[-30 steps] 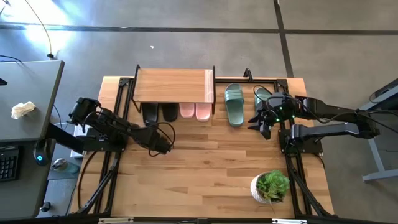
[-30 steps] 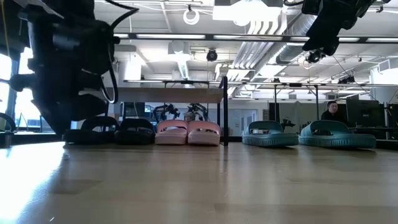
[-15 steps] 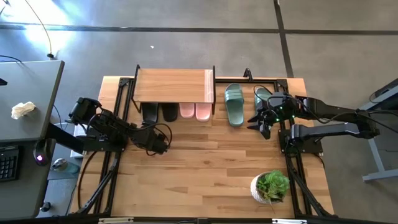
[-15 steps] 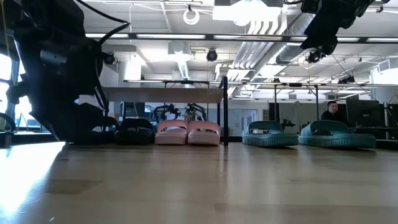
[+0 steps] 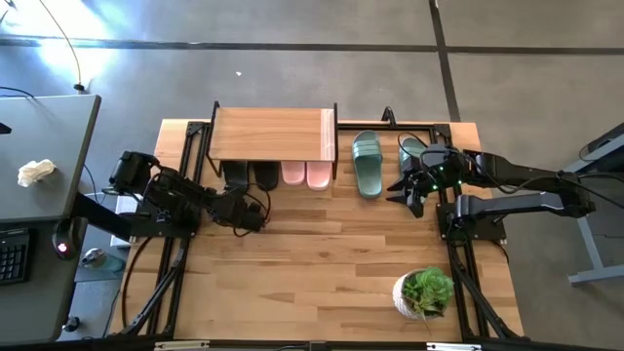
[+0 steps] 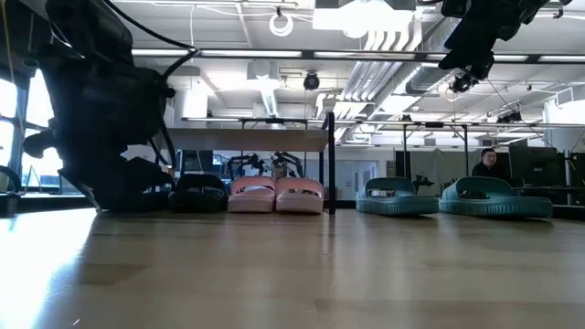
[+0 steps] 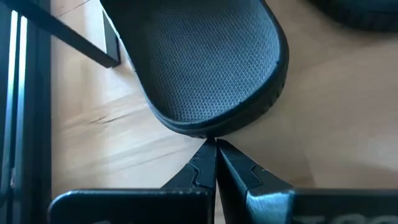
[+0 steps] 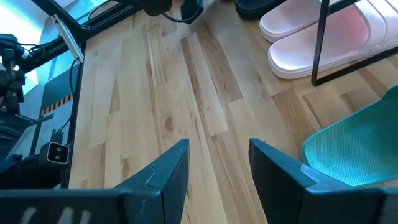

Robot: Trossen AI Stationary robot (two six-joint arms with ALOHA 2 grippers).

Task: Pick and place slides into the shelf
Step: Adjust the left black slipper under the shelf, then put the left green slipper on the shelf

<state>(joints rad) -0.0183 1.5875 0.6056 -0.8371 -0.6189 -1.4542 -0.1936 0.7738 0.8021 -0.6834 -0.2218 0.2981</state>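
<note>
My left gripper (image 7: pixel 216 144) — fingers closed, tips at black slide (image 7: pixel 205 62) heel, centre frame, for nudging under shelf (image 5: pixel 273 134); right gripper (image 8: pixel 217 163) spread, waiting.

You are working in a robotics lab set in an open, industrial-style office hall. Your light wooden bench (image 5: pixel 322 253) stands on a black metal frame over a bare grey concrete floor (image 5: pixel 292 68). Beside it sits a grey desk (image 5: pixel 44 146) with a black keyboard (image 5: pixel 12 255). Looking level across the bench, you see exposed white ceiling ducts (image 6: pixel 384 46), long strip lights (image 6: pixel 247 53), and a person seated at dark monitors (image 6: pixel 535 166) far behind.
</note>
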